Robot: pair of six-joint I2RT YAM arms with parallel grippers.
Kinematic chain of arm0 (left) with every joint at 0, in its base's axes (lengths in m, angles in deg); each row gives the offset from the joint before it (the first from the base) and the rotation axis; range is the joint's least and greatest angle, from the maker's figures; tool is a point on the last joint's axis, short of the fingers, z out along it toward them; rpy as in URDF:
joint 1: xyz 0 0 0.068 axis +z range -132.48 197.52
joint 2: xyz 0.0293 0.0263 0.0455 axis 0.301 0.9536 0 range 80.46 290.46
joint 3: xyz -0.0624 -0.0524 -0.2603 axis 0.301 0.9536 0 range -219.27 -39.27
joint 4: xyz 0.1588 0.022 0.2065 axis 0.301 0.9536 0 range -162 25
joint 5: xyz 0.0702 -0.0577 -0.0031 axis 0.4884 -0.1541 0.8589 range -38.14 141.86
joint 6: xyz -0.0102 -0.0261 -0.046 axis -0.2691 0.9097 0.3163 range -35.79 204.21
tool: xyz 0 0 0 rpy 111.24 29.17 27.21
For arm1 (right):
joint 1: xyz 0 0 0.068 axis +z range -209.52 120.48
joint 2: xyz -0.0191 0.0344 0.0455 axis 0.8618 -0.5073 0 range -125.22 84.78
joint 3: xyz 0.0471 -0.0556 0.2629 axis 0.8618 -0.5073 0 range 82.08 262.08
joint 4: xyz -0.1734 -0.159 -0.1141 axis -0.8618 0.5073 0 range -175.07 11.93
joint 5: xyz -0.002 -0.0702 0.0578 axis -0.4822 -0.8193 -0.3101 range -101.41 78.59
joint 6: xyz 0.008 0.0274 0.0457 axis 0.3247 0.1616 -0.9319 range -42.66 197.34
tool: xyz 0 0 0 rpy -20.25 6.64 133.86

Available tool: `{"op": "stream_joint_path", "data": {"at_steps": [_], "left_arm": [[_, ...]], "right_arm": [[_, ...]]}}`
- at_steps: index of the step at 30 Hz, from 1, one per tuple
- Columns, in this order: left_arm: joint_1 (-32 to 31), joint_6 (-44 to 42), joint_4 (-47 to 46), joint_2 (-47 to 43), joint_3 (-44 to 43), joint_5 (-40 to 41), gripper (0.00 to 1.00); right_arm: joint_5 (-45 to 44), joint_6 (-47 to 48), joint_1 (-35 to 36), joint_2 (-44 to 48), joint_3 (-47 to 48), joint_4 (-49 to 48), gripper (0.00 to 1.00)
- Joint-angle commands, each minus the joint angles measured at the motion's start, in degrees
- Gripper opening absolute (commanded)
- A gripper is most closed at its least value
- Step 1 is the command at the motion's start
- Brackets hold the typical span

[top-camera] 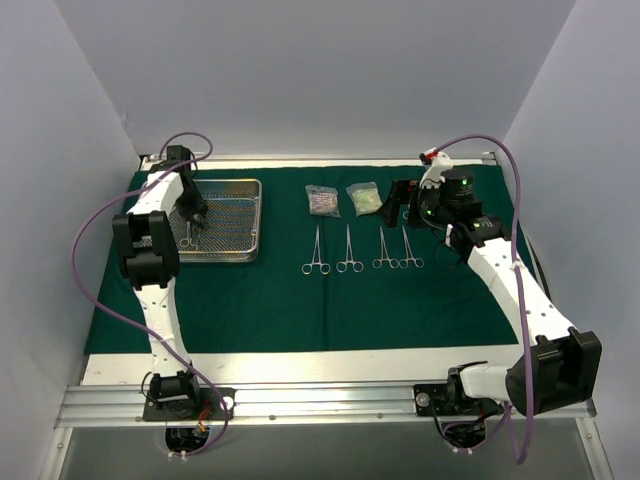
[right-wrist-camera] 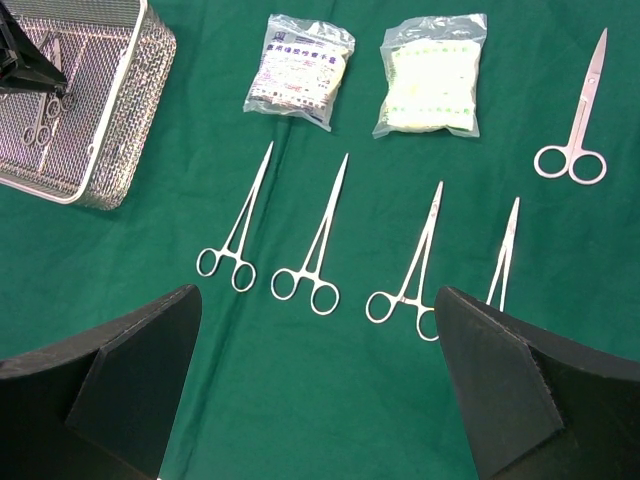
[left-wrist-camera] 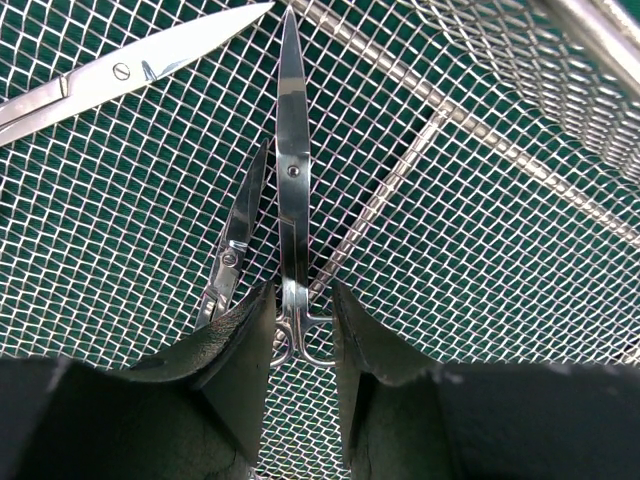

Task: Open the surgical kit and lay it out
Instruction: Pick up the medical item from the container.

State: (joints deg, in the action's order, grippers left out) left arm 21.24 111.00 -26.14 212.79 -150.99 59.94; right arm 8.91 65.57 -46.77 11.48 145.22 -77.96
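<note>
Right gripper (right-wrist-camera: pixel 315 292) by four clamps (right-wrist-camera: pixel 320 230), two pouches (right-wrist-camera: pixel 300 70) (one tray (right-wrist-camera: pixel 120 150) leftward)

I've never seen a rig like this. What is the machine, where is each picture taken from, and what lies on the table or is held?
Two robot arms stand at the table's near edge. The wide picture looks down from above and behind them; the other two come from a camera on each wrist. On a green cloth lie a wire tray, two clear pouches, four clamps in a row and scissors. The left gripper is down in the tray, its fingers either side of the handle of a steel instrument; whether it grips yet is unclear. The right gripper hangs open above the clamps, holding nothing.
</note>
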Motion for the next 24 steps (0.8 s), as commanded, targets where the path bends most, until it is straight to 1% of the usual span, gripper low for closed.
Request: {"op": "stream_joint_path", "data": {"at_steps": [1,10,12,14,18,19,20,24], "left_arm": [[0.1,-0.6,-0.4,1.3,-1.7,0.0,0.38],[0.1,-0.8,-0.3,2.6,-0.5,0.3,0.38],[0.1,-0.9,0.2,3.2,-0.8,0.1,0.36],[0.1,-1.2,0.5,3.6,-1.3,0.0,0.31],[0.2,-3.0,2.3,3.6,-2.4,-1.0,0.13],[0.1,-3.3,2.5,3.4,-2.7,-1.1,0.04],[0.1,-3.4,2.6,3.0,-3.1,-1.1,0.02],[-0.3,-4.3,2.3,-0.3,-3.0,-1.0,0.02]], "right_arm": [[-0.8,-0.3,0.4,1.6,-0.2,-0.6,0.97],[-1.3,-0.4,0.6,2.5,-0.9,-0.4,0.97],[-1.3,-0.5,0.7,2.7,-1.2,-0.6,0.98],[-1.4,-0.5,0.7,2.8,-1.3,-0.5,0.98],[-1.5,-0.5,0.8,3.2,-1.3,-0.3,0.97],[-1.6,-0.5,0.8,3.3,-1.3,-0.3,0.97],[-1.6,-0.5,0.8,3.5,-1.3,-0.2,0.97],[-1.8,-0.5,1.0,3.8,-1.3,-0.1,0.97]]}}
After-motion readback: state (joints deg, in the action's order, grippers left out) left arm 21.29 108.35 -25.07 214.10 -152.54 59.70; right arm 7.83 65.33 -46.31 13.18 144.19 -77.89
